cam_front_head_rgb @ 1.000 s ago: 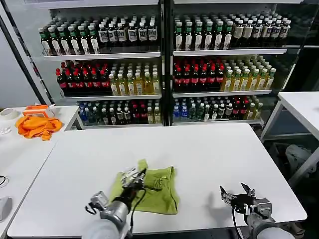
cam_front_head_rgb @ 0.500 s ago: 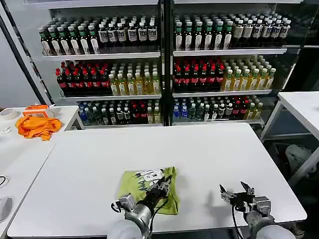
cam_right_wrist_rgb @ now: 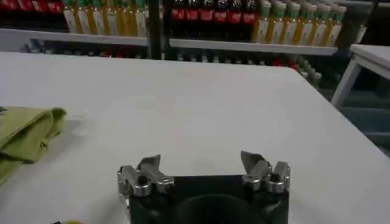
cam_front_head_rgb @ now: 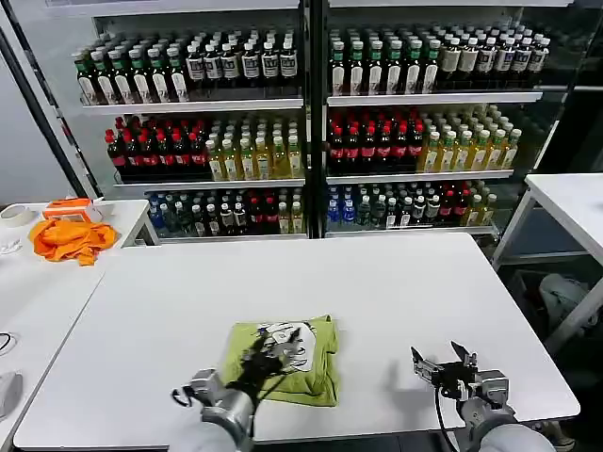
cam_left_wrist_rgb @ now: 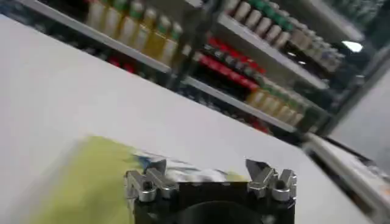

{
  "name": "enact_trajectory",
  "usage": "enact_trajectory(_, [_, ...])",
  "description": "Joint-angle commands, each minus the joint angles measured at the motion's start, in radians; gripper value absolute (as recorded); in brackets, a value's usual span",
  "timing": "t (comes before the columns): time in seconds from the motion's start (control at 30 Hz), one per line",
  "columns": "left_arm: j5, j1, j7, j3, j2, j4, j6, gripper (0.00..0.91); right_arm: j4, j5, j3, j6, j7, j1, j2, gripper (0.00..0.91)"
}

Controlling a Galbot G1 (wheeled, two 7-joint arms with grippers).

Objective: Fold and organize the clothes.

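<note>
The clothes are one lime-green T-shirt, folded into a compact square on the white table near its front edge. Its white-and-dark graphic faces up. My left gripper hovers open over the shirt's front left part, holding nothing. In the left wrist view the left gripper has its fingers wide apart above the T-shirt. My right gripper stands open over bare table at the front right, well clear of the shirt. The right wrist view shows the right gripper empty, with the T-shirt off to one side.
An orange cloth heap and a tape roll lie on the side table at the left. Shelves of bottles stand behind the table. Another white table is at the right. Bare tabletop surrounds the shirt.
My left gripper carried the shirt's left edge over to the right, let it go and drew back left. The graphic now faces up. The right gripper stayed in place.
</note>
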Motion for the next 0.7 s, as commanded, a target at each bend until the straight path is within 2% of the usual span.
enact_trajectory(0.03, [0.013, 0.036, -0.017, -0.176, 0.058, 0.042, -0.003, 0.907, 0.007, -0.002, 0.003, 0.001, 0.000, -0.003, 0.003, 0.907])
enact_trajectory(0.23, [-0.002, 0.017, -0.017, -0.169, 0.041, 0.094, 0.001, 0.907, 0.018, -0.004, 0.013, 0.000, 0.000, -0.019, 0.003, 0.907])
enact_trajectory(0.53, [-0.159, 0.013, 0.008, -0.128, 0.000, 0.103, 0.081, 0.907, 0.026, -0.012, 0.016, 0.000, 0.000, -0.032, 0.015, 0.907])
enact_trajectory(0.57, [-0.161, 0.006, 0.011, -0.124, -0.009, 0.112, 0.083, 0.816, 0.027, -0.013, 0.015, 0.000, 0.000, -0.032, 0.016, 0.907])
enact_trajectory(0.6, [-0.167, 0.002, 0.013, -0.122, -0.012, 0.118, 0.085, 0.343, 0.029, -0.014, 0.016, 0.000, 0.000, -0.034, 0.018, 0.907])
enact_trajectory(0.63, [-0.182, -0.002, 0.015, -0.121, -0.013, 0.121, 0.083, 0.091, 0.030, -0.015, 0.016, 0.000, 0.000, -0.035, 0.019, 0.907])
enact_trajectory(0.7, [-0.228, -0.006, 0.021, -0.123, -0.017, 0.122, 0.082, 0.040, 0.031, -0.016, 0.017, 0.000, -0.001, -0.038, 0.019, 0.907])
